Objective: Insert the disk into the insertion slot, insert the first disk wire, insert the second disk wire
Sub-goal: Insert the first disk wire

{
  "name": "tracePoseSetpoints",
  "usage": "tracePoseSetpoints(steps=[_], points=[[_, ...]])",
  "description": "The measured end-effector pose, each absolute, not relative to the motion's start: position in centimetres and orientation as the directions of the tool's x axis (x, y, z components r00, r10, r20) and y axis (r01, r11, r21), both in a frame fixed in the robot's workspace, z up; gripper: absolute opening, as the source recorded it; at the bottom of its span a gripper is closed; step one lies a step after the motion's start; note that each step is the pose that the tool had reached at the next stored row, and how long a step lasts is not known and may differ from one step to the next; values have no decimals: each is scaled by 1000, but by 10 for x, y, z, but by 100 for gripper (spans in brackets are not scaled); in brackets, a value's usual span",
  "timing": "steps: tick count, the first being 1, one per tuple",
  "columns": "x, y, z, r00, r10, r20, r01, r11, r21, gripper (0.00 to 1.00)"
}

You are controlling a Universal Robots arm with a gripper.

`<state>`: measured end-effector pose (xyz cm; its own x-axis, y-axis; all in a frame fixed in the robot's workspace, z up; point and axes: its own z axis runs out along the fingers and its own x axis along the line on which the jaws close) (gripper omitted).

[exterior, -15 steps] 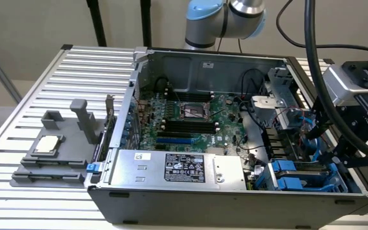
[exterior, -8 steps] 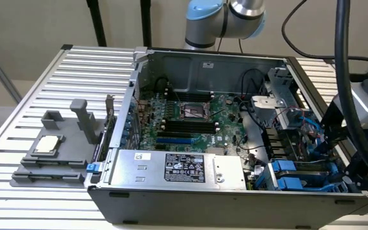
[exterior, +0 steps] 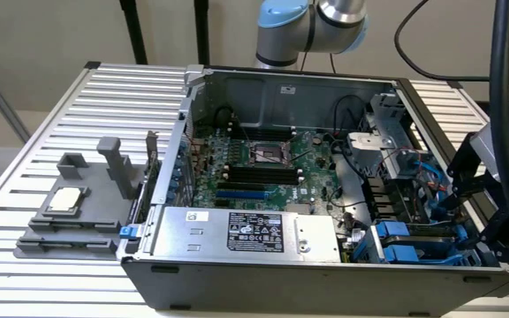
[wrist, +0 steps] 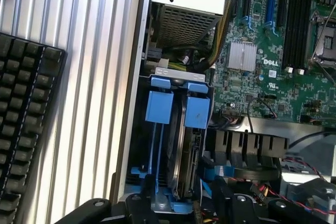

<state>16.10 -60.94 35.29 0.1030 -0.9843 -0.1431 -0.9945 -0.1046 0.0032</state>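
Observation:
The disk (wrist: 185,150) stands on edge inside the insertion slot (wrist: 137,129), a grey-blue cage at the case's near corner on the exterior view's right (exterior: 413,248). Its blue carrier tab (wrist: 198,111) sits beside a second blue tab (wrist: 159,107) whose carrier holds no drive. My gripper (wrist: 191,205) hangs just over the cage's open end. Its black fingers (wrist: 149,198) stand apart on either side of the disk's edge without touching it, so it is open. In the exterior view the gripper (exterior: 480,212) is at the case's right wall. Blue cables (exterior: 427,175) lie loose above the cage.
The silver power-supply box (exterior: 246,232) fills the case's front beside the cage. The green motherboard (exterior: 264,172) lies behind it. A grey fixture holding a chip (exterior: 69,205) rests on the ribbed metal table (exterior: 77,106). A black keyboard (wrist: 26,129) lies outside the case.

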Motion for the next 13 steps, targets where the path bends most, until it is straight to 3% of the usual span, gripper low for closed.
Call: tracePoseSetpoints(steps=[7,10,13], points=[[167,-609,349,122,-978,-171,-992,-124,0,53],[170,-609,347,130,-976,-177,-991,-132,-1,39],[173,-609,345,138,-973,-182,-990,-140,-1,39]])
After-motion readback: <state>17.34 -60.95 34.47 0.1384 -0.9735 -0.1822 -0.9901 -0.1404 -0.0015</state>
